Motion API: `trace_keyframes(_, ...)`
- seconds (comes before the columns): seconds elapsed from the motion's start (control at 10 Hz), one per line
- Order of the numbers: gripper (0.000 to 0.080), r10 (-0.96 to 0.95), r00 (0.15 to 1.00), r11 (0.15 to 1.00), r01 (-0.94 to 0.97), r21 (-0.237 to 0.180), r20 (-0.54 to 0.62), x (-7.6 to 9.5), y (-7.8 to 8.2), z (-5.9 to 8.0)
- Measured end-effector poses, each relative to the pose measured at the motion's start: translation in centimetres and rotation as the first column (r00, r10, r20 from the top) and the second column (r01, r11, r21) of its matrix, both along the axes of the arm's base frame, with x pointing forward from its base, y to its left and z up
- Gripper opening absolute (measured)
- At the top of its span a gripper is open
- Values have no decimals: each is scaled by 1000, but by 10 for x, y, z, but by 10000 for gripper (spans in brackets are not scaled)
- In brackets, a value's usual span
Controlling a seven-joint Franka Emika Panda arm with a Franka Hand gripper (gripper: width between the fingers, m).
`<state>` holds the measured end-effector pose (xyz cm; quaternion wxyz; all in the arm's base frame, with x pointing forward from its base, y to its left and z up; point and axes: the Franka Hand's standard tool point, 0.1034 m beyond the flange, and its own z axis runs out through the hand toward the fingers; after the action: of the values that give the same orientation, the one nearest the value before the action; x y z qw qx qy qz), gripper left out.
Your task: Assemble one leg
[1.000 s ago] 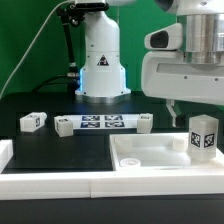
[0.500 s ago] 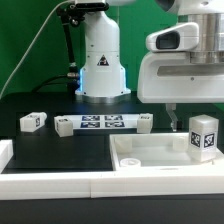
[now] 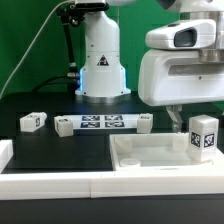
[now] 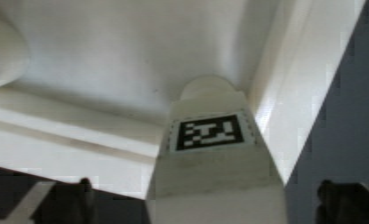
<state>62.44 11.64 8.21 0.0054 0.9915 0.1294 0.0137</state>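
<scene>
Gripper [image 4: 202, 200] spread apart, I'm straddling the small white tagged plastic leg [image 3: 204, 137] standing upright in the large white rimmed panel [image 3: 150, 160] by the black desk [image 3: 60, 150] edge on the exterior view's right; probably closing centred next to screw it in.

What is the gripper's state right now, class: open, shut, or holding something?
Gripper: open, holding nothing. Its fingers stand apart on either side of the upright leg, with a gap showing on each side.
</scene>
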Motion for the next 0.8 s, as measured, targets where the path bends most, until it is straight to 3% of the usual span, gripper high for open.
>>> trace_keyframes(0.1,484,-9,1000,1000,9,0,0,0,0,0)
trace_keyframes(0.2,484,-10,1000,1000,10,0,0,0,0,0)
trace_keyframes(0.3,291,-10,1000,1000,10,0,0,0,0,0)
trace_keyframes(0.5,291,-50,999,999,50,2,0,0,0,0)
trace_keyframes(0.8,291,-369,929,929,369,16,-3,-1,2,-1)
